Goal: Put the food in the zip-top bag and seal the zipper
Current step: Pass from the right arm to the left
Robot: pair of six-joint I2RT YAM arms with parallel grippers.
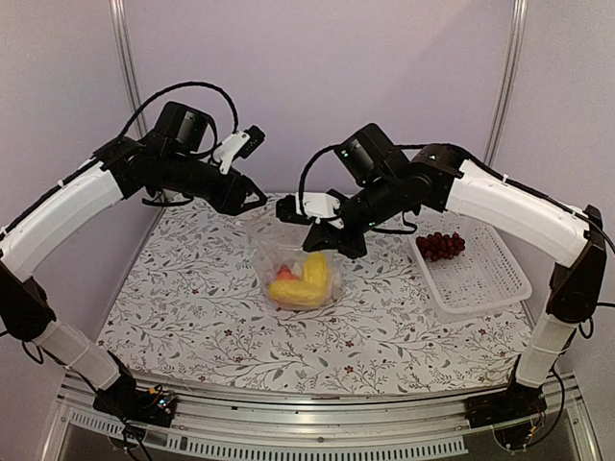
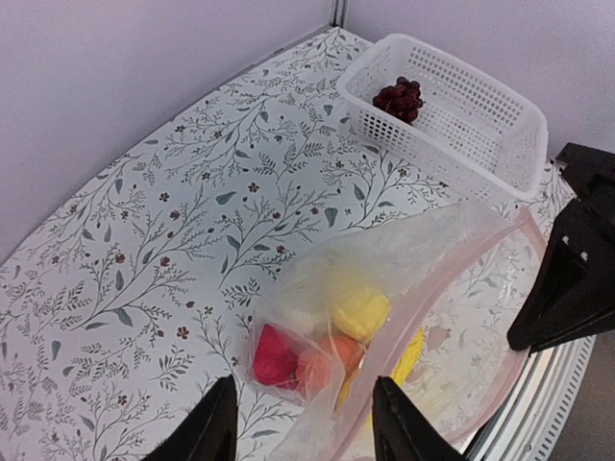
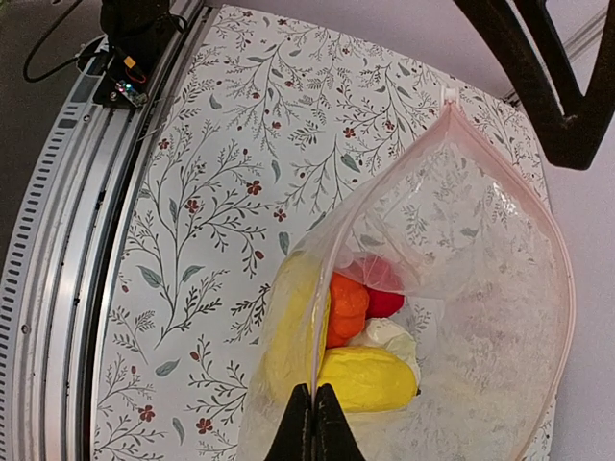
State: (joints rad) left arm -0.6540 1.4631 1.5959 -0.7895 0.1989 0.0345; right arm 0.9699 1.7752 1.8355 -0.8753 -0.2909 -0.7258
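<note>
**Top view:** the zip-top bag [image 1: 288, 254] stands mid-desk [image 1: 192, 307] w/ its mouth up. The right tool [image 1: 332, 245] pinches the mouth's right end. The left tool [image 1: 256, 199] hovers just far-left of the mouth, apparently not touching it. The banana [image 1: 312, 274] and other pieces are inside. Only the grape bunch [image 1: 440, 245] is outside, in the white basket [image 1: 485, 279], well right of the bag. It's nearer the right arm, but that arm is busy holding the bag, so the fetch prob needs a hand-over first.

**Left wrist:** the left tool's jaws stand part open w/ nothing clamped. The zipper [image 2: 432, 288] passes under the gap (a pinkish strip). The red pepper [image 2: 274, 355] and lemon-like piece [image 2: 360, 312] show through the plastic. The grapes lie beyond the bag here.

**Right wrist:** the right tool's jaws are fully closed on the bag rim. The mouth's long axis runs from this pinch leftward toward the left tool, and it gapes wide. The cauliflower [image 3: 384, 336] sits low in the bag. The desk is flat w/ a floral cover, and there's plenty of room btwn bag and basket.
</note>
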